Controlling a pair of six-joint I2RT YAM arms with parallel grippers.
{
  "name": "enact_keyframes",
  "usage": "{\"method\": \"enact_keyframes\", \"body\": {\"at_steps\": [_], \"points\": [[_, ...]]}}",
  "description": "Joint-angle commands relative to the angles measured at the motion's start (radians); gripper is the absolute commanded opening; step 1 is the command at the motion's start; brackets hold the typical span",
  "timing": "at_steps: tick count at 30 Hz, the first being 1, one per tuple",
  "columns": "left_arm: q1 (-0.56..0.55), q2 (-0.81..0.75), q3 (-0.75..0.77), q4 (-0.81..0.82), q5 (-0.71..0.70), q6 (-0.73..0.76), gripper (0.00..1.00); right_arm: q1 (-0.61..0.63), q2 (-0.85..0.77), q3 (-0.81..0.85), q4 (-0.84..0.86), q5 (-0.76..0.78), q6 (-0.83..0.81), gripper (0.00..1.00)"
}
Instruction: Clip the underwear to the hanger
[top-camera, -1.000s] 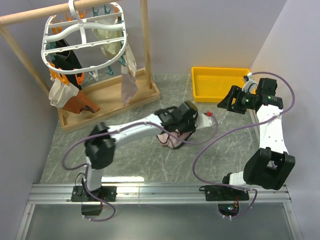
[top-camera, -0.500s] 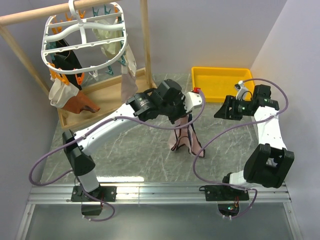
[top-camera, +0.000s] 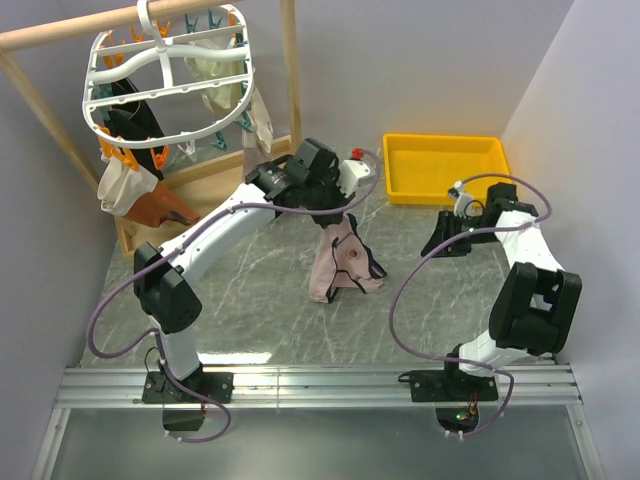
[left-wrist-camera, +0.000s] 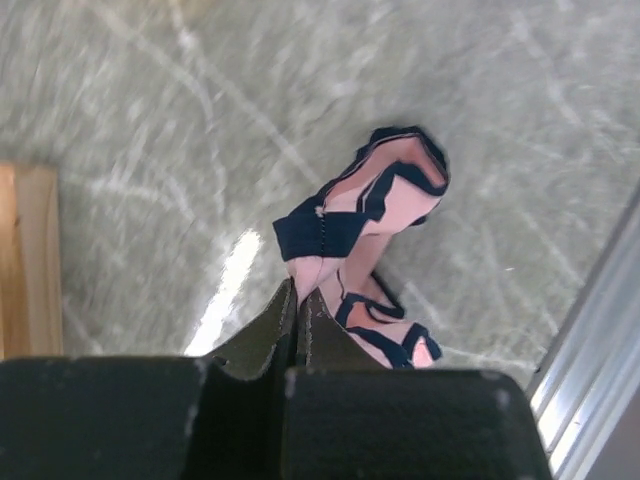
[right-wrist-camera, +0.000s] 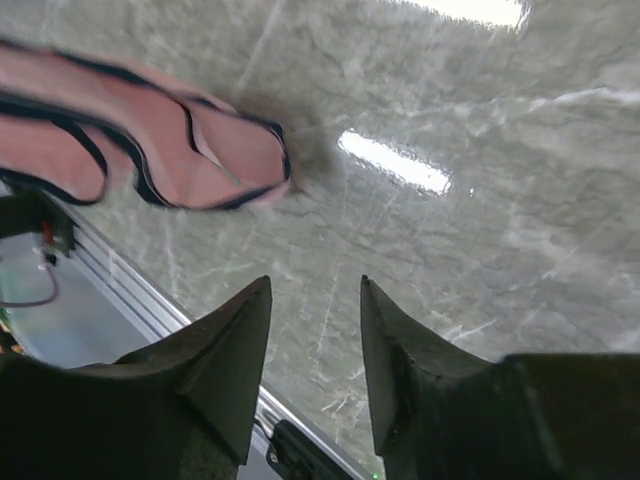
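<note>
Beyond the worktop (top-camera: 250, 300), at its far left, the hanger (top-camera: 165, 85) has no peg on the underwear (top-camera: 338, 262) yet, so we judge the carry and the clipping are both left to do. The underwear dangles mid-worktop, pinched at one edge by the left fingers (left-wrist-camera: 262, 338). The right fingers (right-wrist-camera: 225, 350) gape, empty. Compared with half a second ago, the left arm has drawn the garment nearer the hanger, and the right fingers have swung toward the near edge.
</note>
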Motion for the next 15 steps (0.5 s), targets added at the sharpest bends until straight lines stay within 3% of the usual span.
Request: {"method": "enact_keyframes", "body": {"at_steps": [1, 9, 15], "points": [[0.029, -0.017, -0.045, 0.028, 0.063, 0.013, 0.00, 0.083, 0.006, -0.034, 0.073, 0.067, 0.011, 0.47], [0.101, 0.021, -0.099, 0.042, 0.095, 0.018, 0.00, 0.293, 0.083, -0.087, 0.234, 0.183, 0.149, 0.36], [0.133, 0.038, -0.118, 0.056, 0.106, 0.019, 0.00, 0.343, 0.202, -0.052, 0.289, 0.141, 0.241, 0.33]]}}
